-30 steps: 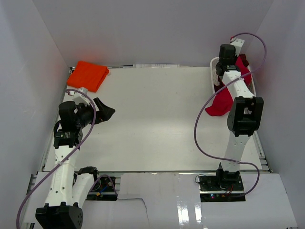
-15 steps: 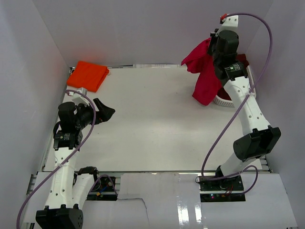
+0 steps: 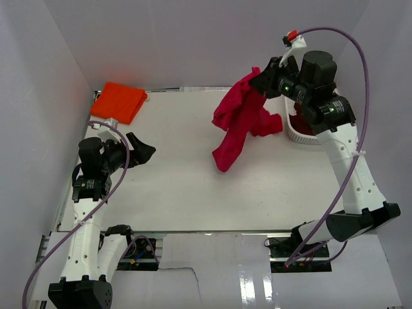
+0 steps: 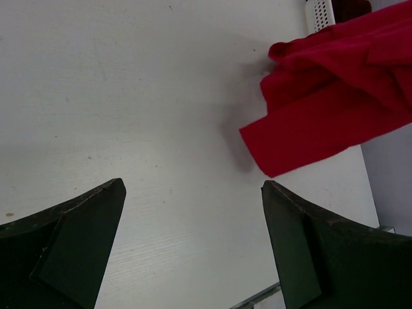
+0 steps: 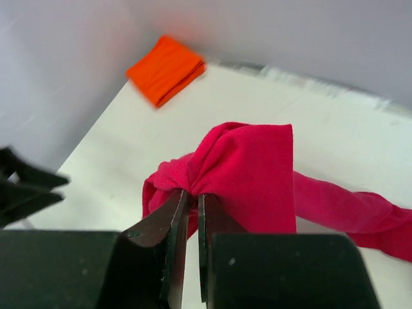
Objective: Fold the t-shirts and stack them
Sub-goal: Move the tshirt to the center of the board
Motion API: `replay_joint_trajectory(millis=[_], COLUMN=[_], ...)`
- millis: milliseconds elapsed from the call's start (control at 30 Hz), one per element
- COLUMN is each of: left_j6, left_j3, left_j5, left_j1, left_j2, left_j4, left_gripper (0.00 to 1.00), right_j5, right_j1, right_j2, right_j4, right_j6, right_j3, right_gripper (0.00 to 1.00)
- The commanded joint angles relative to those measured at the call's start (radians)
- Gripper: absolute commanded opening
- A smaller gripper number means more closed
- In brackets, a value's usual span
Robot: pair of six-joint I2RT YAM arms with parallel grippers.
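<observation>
Orange t-shirt [image 3: 120, 102] lies folded into a flat rectangle at the far left corner of the table [image 3: 193, 193], close to the side wall. Nearer, the left arm bends at the elbow above the left edge. Its left gripper [image 3: 145, 152] points right, jaws spread wide with nothing between them. Bare white tabletop fills the middle. Right of centre, the red t-shirt [image 3: 239, 119] hangs soft and crumpled over the table, a bunch of its cloth pinched in the right gripper [image 3: 261, 80], whose arm rises tall from the near right edge. At the far right stands the white lattice basket [image 3: 304, 136] with dark maroon cloth [image 3: 299, 122] inside.
</observation>
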Motion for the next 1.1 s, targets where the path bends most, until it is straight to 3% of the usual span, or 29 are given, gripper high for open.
replay_joint_trajectory(millis=[0,167,333,467,700,867,967,1000,1067], left_j6=[0.016,0.018,0.016,0.02,0.023,0.023,0.023,0.024,0.024], left_j3=[0.001,0.01,0.0,-0.008,-0.016,-0.017,-0.019,-0.019,-0.019], left_j5=[0.055,0.135,0.136,0.138,0.141,0.144,0.144,0.145,0.147], left_j1=[-0.004,-0.004,-0.004,-0.004,-0.006,-0.006,-0.006,-0.006,-0.006], left_j2=[0.011,0.022,-0.017,-0.017,-0.012,-0.012,-0.011,-0.011,-0.009], left_j4=[0.031,0.06,0.077,0.077,0.078,0.08,0.081,0.081,0.081], left_gripper=[0.98,0.98,0.98,0.98,0.98,0.98,0.98,0.98,0.98], right_j5=[-0.172,-0.235,-0.145,-0.081,0.027,0.197,0.376,0.453,0.487], right_j1=[0.068,0.17,0.249,0.244,0.151,0.08,0.067,0.065,0.07], right_j2=[-0.064,-0.075,-0.086,-0.1,0.069,0.173,0.221,0.224,0.183], right_j4=[-0.036,-0.104,-0.194,-0.177,-0.173,-0.187,-0.217,-0.231,-0.22], right_j6=[0.051,0.065,0.065,0.067,0.022,0.008,0.016,0.019,0.008], right_j3=[-0.096,-0.132,-0.222,-0.427,-0.584,-0.618,-0.617,-0.62,-0.632], right_gripper=[0.08,0.08,0.08,0.08,0.08,0.09,0.36,0.52,0.59])
